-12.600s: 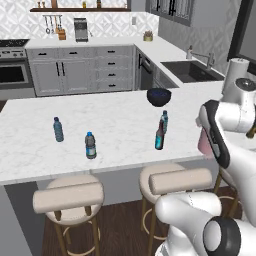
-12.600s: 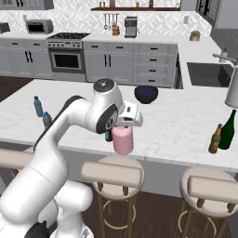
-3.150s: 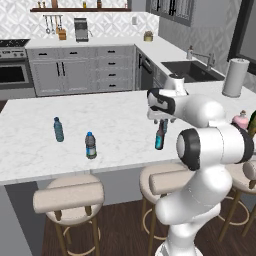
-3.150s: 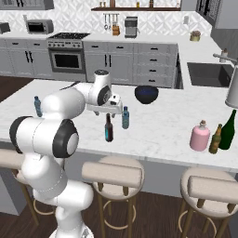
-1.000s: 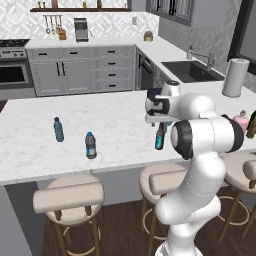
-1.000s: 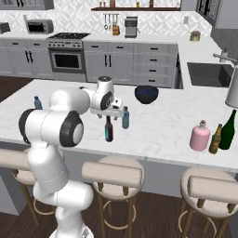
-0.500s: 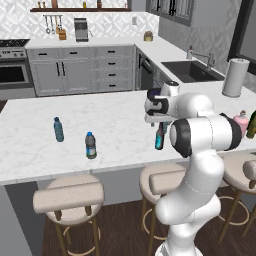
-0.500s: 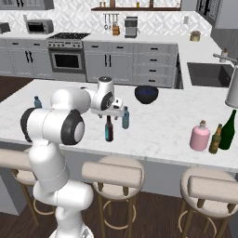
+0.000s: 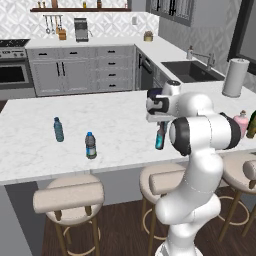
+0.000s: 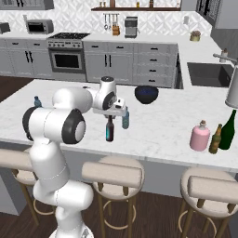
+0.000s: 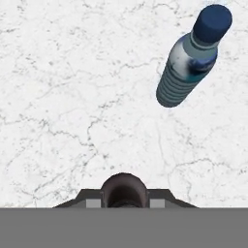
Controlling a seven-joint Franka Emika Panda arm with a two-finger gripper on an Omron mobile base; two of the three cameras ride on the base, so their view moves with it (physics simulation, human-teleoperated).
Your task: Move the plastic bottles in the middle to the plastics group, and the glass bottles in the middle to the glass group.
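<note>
The white marble island counter (image 10: 158, 135) carries everything; at its right end in the right base view the olive-green bottle (image 10: 228, 130) stands with the pink bottle (image 10: 200, 136) and a small brown bottle (image 10: 215, 139) just beside it, while toward the left of the left base view stand the pale teal-blue water bottle (image 9: 58, 129) and the dark-banded water bottle (image 9: 90, 145). Mid-counter, the gripper (image 10: 110, 115) has its jaws closed narrow on the neck of the upright dark teal-bottomed bottle (image 10: 109, 132); the small clear blue-capped bottle (image 11: 191, 56) stands just beside it, apart.
</note>
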